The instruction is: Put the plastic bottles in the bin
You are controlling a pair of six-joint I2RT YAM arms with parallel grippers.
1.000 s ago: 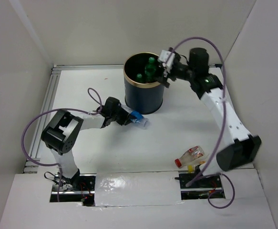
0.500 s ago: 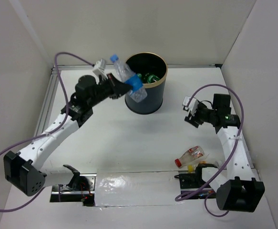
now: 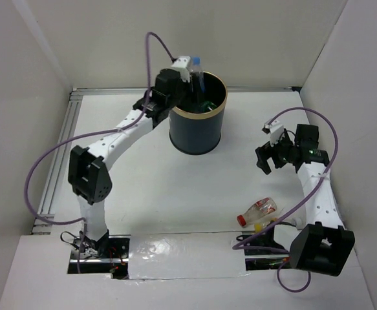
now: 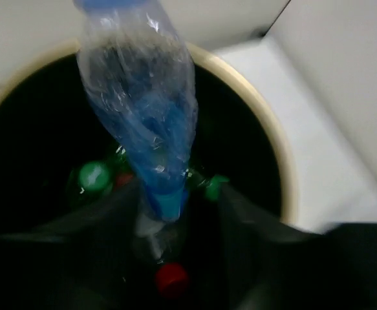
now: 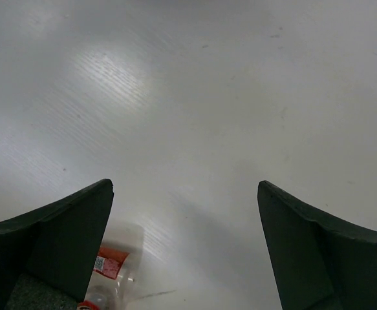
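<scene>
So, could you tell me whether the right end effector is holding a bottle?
No, the right end effector is open and empty above the white table.

You see your right gripper (image 5: 185,186) with its dark fingers (image 5: 52,239) spread wide above the white table (image 5: 194,77). A clear bottle with a red label (image 5: 110,274) peeks out beside the left-hand finger.

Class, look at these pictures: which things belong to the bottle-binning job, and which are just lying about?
Job: bin; clear bottle just let go into it by the left claw; green bottles inside; red-capped bottle on the table.
Lying about: purple cables; silver tape; metal rail.
</scene>
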